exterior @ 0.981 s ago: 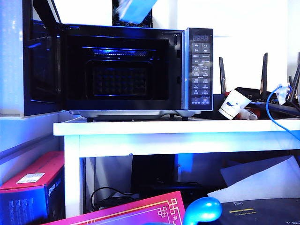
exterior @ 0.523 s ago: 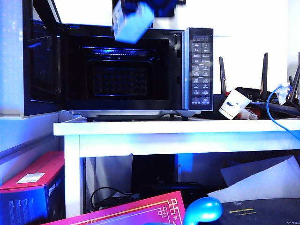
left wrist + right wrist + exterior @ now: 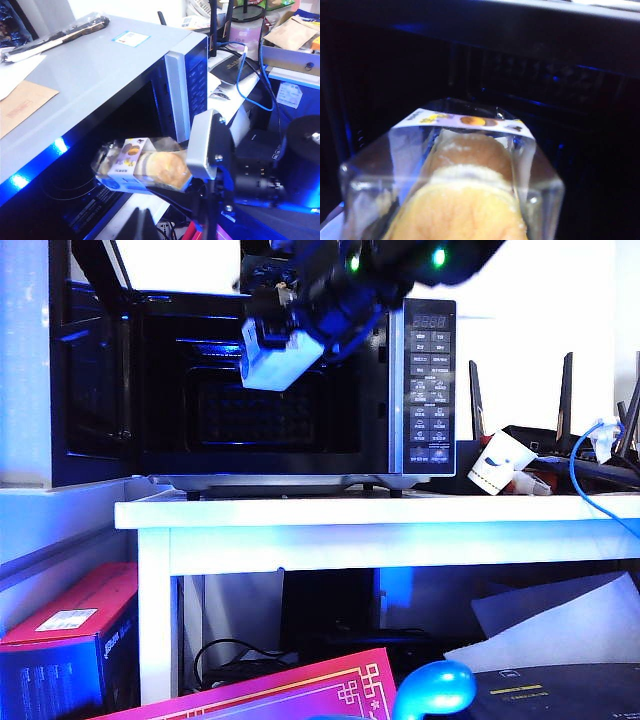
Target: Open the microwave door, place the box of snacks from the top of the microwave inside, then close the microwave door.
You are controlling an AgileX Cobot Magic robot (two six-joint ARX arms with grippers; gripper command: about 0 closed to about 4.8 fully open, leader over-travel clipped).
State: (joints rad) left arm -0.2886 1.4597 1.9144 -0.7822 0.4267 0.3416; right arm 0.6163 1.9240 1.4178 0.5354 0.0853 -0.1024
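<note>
Two steps were still left, going by how things lay. The microwave door stood swung wide open at the left side of the microwave, so the first job was done. The box of snacks was off the top of the microwave and hung in the air right in front of the microwave's dark opening, up near its top edge. It was not inside and not resting on anything. Putting it down inside and shutting the door were the jobs to come.

The right gripper pinched the box of snacks at its back end, just in front of the microwave, with the box's front end pointing into the microwave. In the left wrist view one grey finger pressed flat on the box's end.

The left gripper was pressed together. Its camera looked at the microwave from above and to the side.

The box of snacks was small and see-through. It had a white label with little yellow pictures, and round yellow cakes with a pale layer showed inside.
</note>
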